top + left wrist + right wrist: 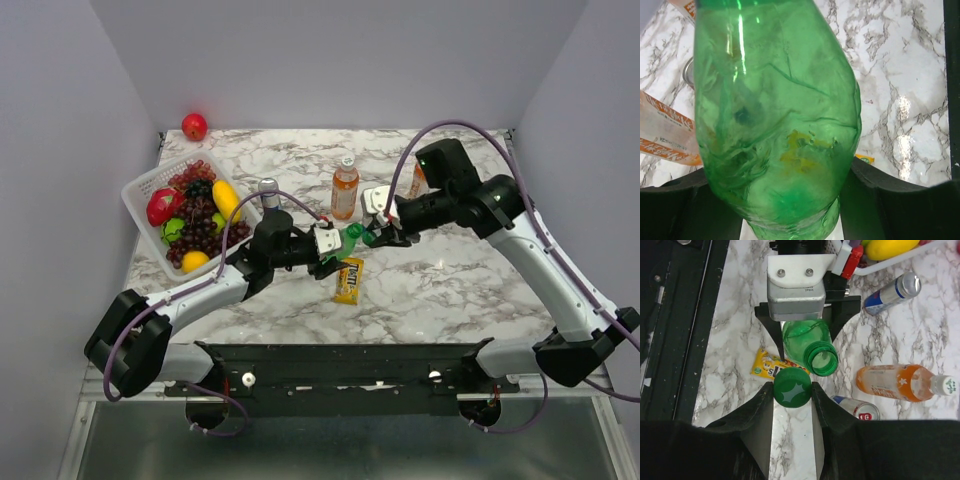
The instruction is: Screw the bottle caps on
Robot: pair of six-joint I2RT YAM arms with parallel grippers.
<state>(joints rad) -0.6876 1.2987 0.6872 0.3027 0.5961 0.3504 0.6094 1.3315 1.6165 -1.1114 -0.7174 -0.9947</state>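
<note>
My left gripper is shut on the translucent green bottle, held tilted above the table; the bottle fills the left wrist view. Its open mouth faces my right gripper, which is shut on the dark green cap. The cap sits just beside and below the mouth, not on it. An orange drink bottle with a white cap stands behind. A second orange bottle is partly hidden by my right arm; its cap is hidden.
A yellow candy packet lies under the grippers. A blue and silver can stands by a white fruit basket at the left. Another can is near my right gripper. A red apple sits at the back left.
</note>
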